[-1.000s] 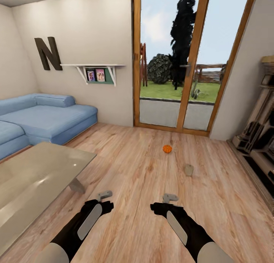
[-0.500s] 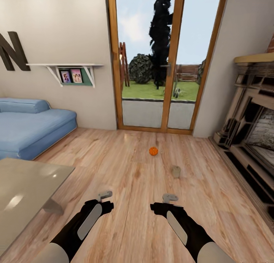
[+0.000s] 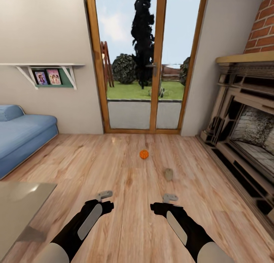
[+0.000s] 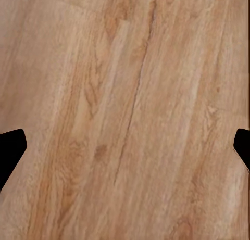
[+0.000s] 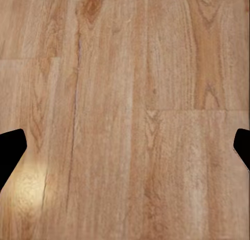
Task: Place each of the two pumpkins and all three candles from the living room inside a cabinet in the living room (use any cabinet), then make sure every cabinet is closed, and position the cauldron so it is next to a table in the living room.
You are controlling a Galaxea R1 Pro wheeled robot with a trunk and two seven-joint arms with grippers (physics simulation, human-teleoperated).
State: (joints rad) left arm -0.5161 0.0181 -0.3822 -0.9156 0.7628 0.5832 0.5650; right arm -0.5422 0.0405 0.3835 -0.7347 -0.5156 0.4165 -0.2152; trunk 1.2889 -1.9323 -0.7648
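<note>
Head view looked forward and down toward the glass door point(image 3: 142, 61). Wrist views faced straight down, close over shared wooden floor point(image 4: 130, 94) between fingertips.

Domestic living room — blue sofa point(image 3: 23, 135), carved fireplace point(image 3: 243, 126), wood-plank floor point(image 3: 125, 175), glazed garden doors point(image 3: 142, 61), wall shelf point(image 3: 42, 67) with photos.

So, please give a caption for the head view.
Pumpkin and candle on the wooden floor before the glass door.

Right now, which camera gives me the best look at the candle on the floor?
The head view: the candle stands on the wooden floor, just nearer than the pumpkin. Both wrist views look down at floor planks, with no candle in them.
</note>
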